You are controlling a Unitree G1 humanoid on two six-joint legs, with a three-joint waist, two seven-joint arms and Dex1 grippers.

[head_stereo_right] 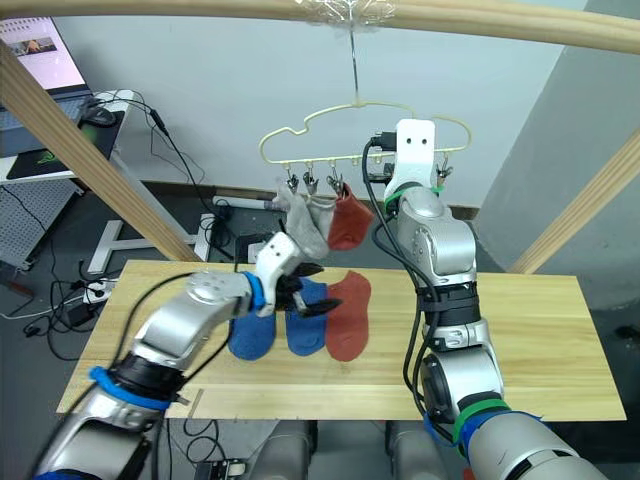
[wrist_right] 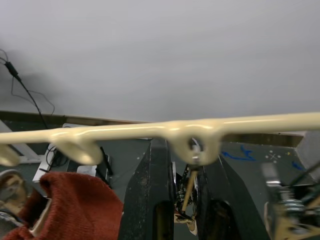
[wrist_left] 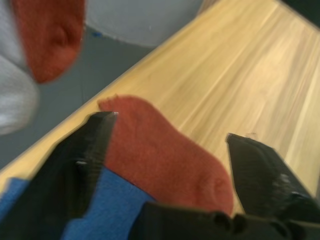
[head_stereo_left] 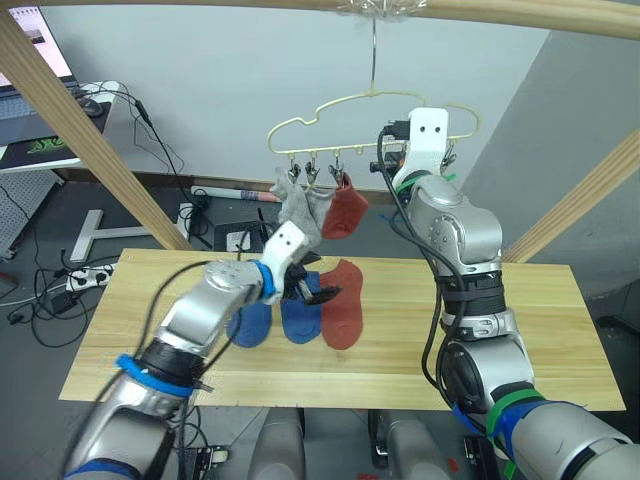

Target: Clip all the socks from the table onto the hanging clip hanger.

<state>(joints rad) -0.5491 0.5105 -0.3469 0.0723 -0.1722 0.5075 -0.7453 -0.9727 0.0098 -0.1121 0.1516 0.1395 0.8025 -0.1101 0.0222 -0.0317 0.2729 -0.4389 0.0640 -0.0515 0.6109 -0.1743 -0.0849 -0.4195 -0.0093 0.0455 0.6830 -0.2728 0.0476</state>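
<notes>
- Left gripper is hovering low over the table, with its two black fingers spread apart and empty; in its wrist view they are straddling the rust-red sock and the edge of a blue sock.
- Three socks are lying flat near the middle of the table: another blue sock farthest to the robot's left, the blue one beside it, then the rust-red one. Each long axis is running from the near edge toward the far edge, and the rust-red sock's open cuff is pointing toward the far edge.
- Three socks are already hanging from the clip hanger: two light grey socks and a second rust-red sock, each dangling lengthwise, pinched at the top.
- Right gripper is raised at the hanger; its fingers are closing around a small dark clip under the cream wire, apparently squeezing it open.
- Procedure for the step in hand, judged from this layout: lower the left gripper onto one sock only, pinching near the cuff so a free edge remains for the clip.
- Avoid catching the neighbouring blue fabric, since the socks are touching.
- Keep the right gripper steady so the hanger is not swinging.
</notes>
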